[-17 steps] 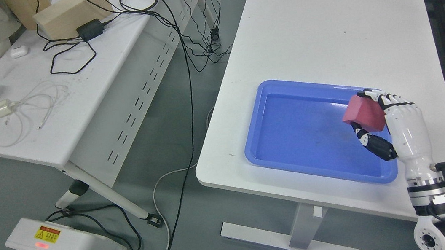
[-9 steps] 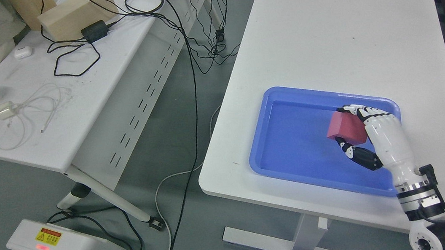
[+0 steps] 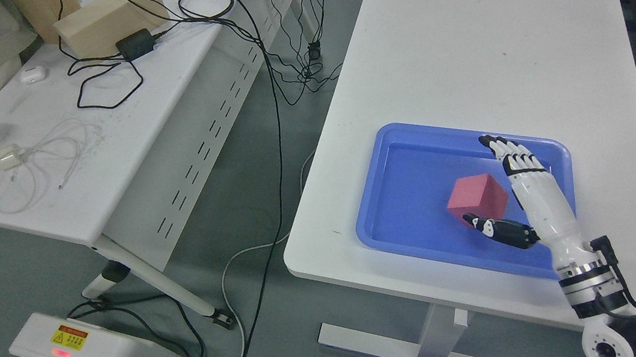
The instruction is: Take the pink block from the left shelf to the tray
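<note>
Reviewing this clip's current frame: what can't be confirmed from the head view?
- Whether the pink block rests flat on the blue tray: its underside is hidden, and the right thumb covers part of its lower front.
- Whether the thumb touches the block: too close to tell.
- Left arm: out of frame.
- The shelf named in the task: not in view.
- Print on the floor box's yellow label: too small.

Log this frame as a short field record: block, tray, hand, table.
block: pink block sits inside the tray, right of its middle
tray: blue tray near the table's front edge
hand: right hand beside the block, fingers spread, holding nothing
table: white table bearing the tray
left hand: not in view
</note>
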Robot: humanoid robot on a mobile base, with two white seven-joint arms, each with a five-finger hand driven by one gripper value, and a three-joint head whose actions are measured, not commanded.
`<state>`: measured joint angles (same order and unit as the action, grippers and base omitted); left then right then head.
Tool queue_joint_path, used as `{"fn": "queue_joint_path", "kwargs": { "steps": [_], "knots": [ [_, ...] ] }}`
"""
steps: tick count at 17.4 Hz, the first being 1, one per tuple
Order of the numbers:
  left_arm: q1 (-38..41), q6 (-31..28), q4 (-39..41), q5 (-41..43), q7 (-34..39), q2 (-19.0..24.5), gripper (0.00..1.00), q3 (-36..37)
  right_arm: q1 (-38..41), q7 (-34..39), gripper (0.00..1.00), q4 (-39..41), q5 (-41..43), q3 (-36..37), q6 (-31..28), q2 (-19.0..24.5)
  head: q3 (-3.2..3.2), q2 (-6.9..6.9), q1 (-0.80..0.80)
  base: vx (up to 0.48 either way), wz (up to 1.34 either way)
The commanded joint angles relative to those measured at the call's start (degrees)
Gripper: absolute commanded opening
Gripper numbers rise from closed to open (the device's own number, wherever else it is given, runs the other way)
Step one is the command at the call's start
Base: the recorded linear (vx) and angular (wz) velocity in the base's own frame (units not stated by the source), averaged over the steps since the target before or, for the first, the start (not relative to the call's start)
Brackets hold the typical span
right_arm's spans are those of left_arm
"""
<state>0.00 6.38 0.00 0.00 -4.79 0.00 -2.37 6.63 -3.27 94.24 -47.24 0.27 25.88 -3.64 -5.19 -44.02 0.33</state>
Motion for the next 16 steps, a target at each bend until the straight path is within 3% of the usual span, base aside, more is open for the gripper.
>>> {"fn": "queue_joint_path", "kwargs": {
  "steps": [1,5,8,12,16],
  "knots": [
    [-1.4,-0.1,1.0,0.1,0.0,1.0,1.00,0.0,-0.3,0.1,1.00,-0.2,8.7,-0.3,0.1,1.5,0.00,0.00,0.00,0.000,0.00],
    [-1.3,-0.1,1.0,0.1,0.0,1.0,1.00,0.0,-0.7,0.2,1.00,-0.2,25.2,2.4,-0.3,2.1,0.00,0.00,0.00,0.000,0.00],
    [-1.3,-0.1,1.0,0.1,0.0,1.0,1.00,0.0,-0.7,0.1,1.00,-0.2,27.0,4.7,-1.4,2.6,0.00,0.00,0.00,0.000,0.00],
    [-1.3,-0.1,1.0,0.1,0.0,1.0,1.00,0.0,-0.7,0.1,1.00,-0.2,30.5,5.9,-12.0,2.6,0.00,0.00,0.00,-0.003,-0.01],
    [-1.3,-0.1,1.0,0.1,0.0,1.0,1.00,0.0,-0.7,0.1,1.00,-0.1,32.1,6.7,-12.7,2.6,0.00,0.00,0.00,-0.028,-0.04]
  ]
}}
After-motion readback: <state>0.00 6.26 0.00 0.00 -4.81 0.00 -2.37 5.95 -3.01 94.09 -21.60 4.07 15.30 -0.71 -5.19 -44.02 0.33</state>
